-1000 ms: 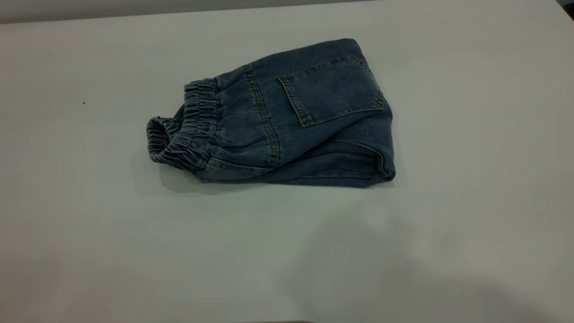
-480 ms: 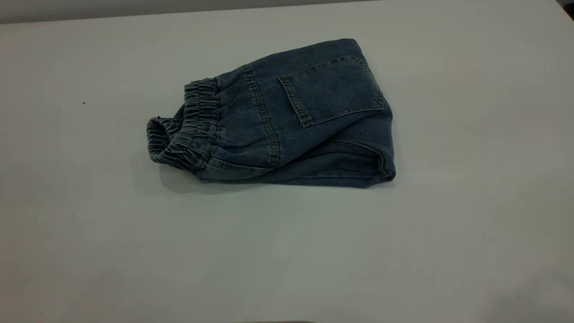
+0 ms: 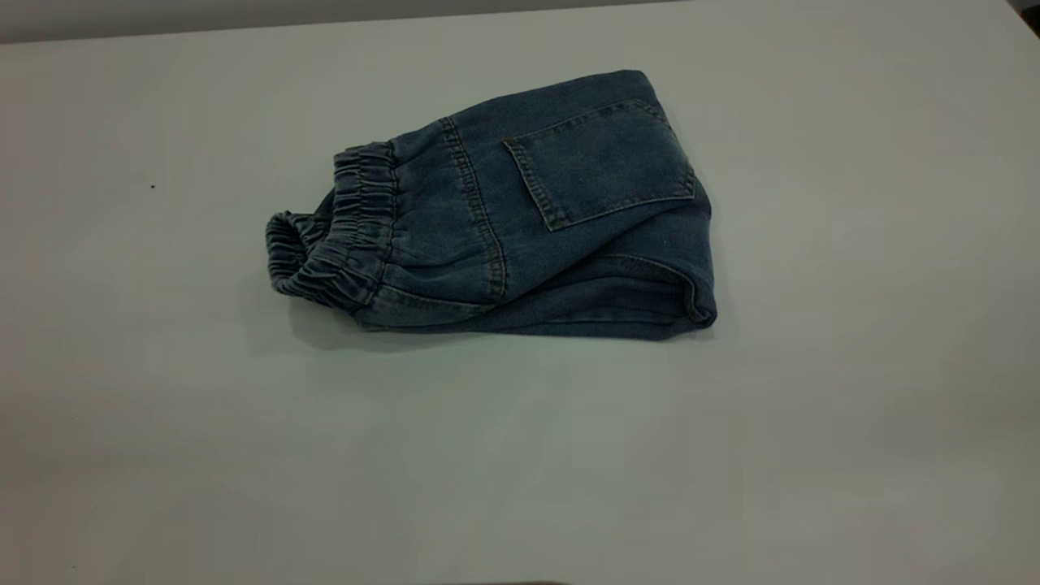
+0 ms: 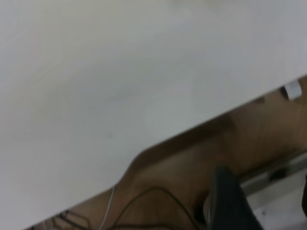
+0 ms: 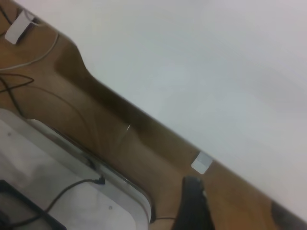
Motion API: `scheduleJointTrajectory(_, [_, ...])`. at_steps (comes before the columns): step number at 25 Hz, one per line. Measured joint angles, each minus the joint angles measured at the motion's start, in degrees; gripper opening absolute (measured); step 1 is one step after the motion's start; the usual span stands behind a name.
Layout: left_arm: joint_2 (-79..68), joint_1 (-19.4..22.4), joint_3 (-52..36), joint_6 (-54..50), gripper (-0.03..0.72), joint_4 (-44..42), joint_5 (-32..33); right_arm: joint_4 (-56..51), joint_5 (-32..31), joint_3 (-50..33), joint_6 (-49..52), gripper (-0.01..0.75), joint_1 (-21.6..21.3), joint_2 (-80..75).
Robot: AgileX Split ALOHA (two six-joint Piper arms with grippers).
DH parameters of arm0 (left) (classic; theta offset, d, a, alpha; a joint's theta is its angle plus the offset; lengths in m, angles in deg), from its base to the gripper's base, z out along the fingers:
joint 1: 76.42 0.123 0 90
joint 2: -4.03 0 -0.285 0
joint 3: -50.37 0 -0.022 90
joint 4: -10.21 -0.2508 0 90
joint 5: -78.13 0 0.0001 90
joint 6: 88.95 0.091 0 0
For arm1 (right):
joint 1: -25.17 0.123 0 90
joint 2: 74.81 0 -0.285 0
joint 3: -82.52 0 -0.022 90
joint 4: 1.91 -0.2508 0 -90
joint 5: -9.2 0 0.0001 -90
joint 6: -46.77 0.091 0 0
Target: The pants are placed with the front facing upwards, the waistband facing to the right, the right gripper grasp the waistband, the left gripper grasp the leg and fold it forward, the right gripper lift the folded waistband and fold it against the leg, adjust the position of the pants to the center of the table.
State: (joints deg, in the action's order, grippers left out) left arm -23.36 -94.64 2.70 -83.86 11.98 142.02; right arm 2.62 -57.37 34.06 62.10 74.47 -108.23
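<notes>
Looking down, I saw the pants (image 3: 520,219) folded on the table (image 3: 162,422), far from both jaws. I could not tell the jaws' state. Soft denim; I judged the puckered waistband (image 3: 333,231) easiest to pinch.

White matte desk (image 3: 162,455) fills the exterior view; a grey wall strip (image 3: 244,16) runs behind its far edge. Beyond the desk edge in the wrist views: brown wooden floor (image 5: 120,148), dark cables (image 4: 153,201), white cable (image 5: 29,60), pale plate (image 5: 57,177) on the floor.
</notes>
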Motion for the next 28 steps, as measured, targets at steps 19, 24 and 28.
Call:
scheduleJointTrajectory(19, [1.1, 0.0, -1.4, -0.1, 0.337, -0.2, -0.2, 0.6, 1.6, -1.5, -0.1, 0.459, 0.0, 10.5])
scheduleJointTrajectory(24, [1.2, 0.0, -1.5, -0.1, 0.337, -0.2, -0.2, 0.6, 1.7, -1.5, -0.1, 0.459, -0.3, 11.3])
scheduleJointTrajectory(28, [2.7, 3.3, -1.5, -0.1, 0.337, -0.2, -0.2, 0.4, 1.7, -1.5, -0.1, 0.459, -8.0, 11.5])
